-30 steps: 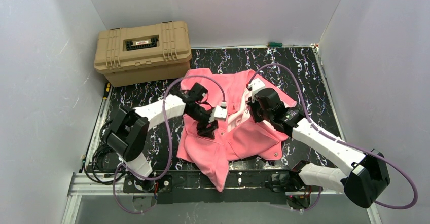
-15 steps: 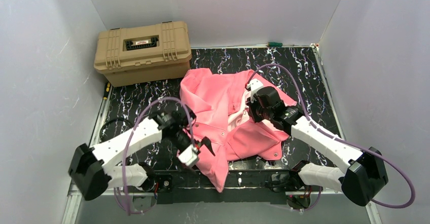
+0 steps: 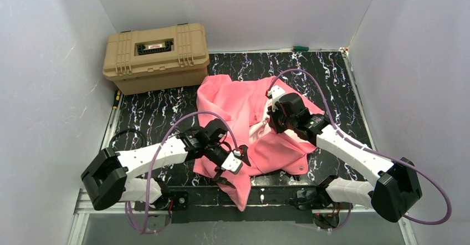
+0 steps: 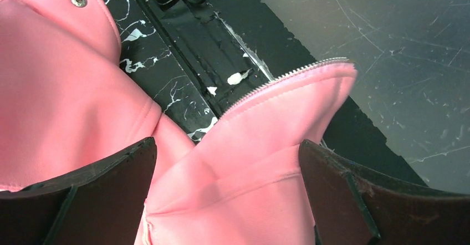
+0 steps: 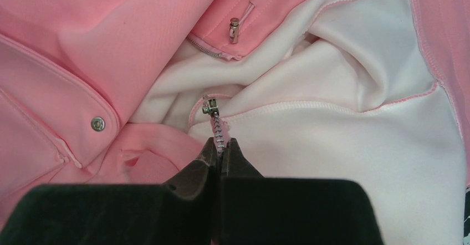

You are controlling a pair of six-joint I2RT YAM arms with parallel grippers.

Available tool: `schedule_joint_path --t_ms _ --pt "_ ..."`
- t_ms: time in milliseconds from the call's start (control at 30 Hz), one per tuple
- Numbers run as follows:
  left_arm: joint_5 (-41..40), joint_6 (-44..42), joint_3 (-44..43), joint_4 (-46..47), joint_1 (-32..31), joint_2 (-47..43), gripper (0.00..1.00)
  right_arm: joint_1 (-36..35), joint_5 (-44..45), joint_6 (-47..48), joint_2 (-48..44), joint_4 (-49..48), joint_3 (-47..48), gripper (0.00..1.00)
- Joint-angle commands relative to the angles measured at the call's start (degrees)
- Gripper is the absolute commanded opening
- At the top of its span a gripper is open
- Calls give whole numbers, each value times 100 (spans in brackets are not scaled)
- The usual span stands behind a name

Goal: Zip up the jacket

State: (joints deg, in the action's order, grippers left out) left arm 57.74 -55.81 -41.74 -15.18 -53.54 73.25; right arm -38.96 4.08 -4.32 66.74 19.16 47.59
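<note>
The salmon-pink jacket point(image 3: 244, 98) lies crumpled in the middle of the black marbled table, with its pale lining point(image 5: 360, 90) showing at the open front. My left gripper point(image 3: 228, 165) is open over the near front flap. Pink fabric point(image 4: 244, 162) lies between its spread fingers point(image 4: 83, 195), and a row of zipper teeth point(image 4: 288, 77) runs along the flap's edge beyond. My right gripper point(image 5: 221, 145) is shut on the other zipper edge, just below its metal end point(image 5: 210, 107). In the top view the right gripper point(image 3: 275, 117) sits at the jacket's centre.
A tan hard case point(image 3: 156, 56) stands at the back left, close to the jacket's hood. A green-handled tool point(image 3: 300, 48) lies by the back wall, a yellow-handled one point(image 3: 117, 96) at the left edge. White walls enclose the table. The jacket's flap overhangs the near rail point(image 3: 277, 196).
My left gripper let go at the jacket's centre and opened wide. It swung back to the near left and now sits over the near flap. The right gripper kept its grip.
</note>
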Motion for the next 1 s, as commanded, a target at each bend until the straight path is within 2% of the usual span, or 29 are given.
schedule_joint_path --t_ms 0,100,267,367,500,600,633,733,867,967 --pt "-54 1028 414 972 -108 -518 98 20 -108 -17 -126 -155 208 1" --pt "-1 828 456 1023 -222 -527 97 20 -109 -11 -81 -165 202 1" --pt "107 799 426 942 -245 -247 80 20 -17 1 22 -143 288 1" --pt "98 659 336 691 -245 12 75 24 41 -7 53 -226 257 1" --pt "-42 -429 -30 -376 -214 489 72 35 87 -18 155 -313 222 1" --pt "-264 -1172 -156 -1078 -202 833 65 61 186 -5 211 -371 273 1" --pt "-373 -1225 -159 -1151 -201 876 57 79 196 -2 222 -396 281 1" --pt "-858 -953 -86 -739 -169 943 21 120 226 9 256 -449 303 1" --pt "-1814 -910 77 175 40 1123 5 151 256 38 278 -530 282 1" --pt "-2081 -822 -262 599 682 1524 0 211 330 91 291 -555 283 1"
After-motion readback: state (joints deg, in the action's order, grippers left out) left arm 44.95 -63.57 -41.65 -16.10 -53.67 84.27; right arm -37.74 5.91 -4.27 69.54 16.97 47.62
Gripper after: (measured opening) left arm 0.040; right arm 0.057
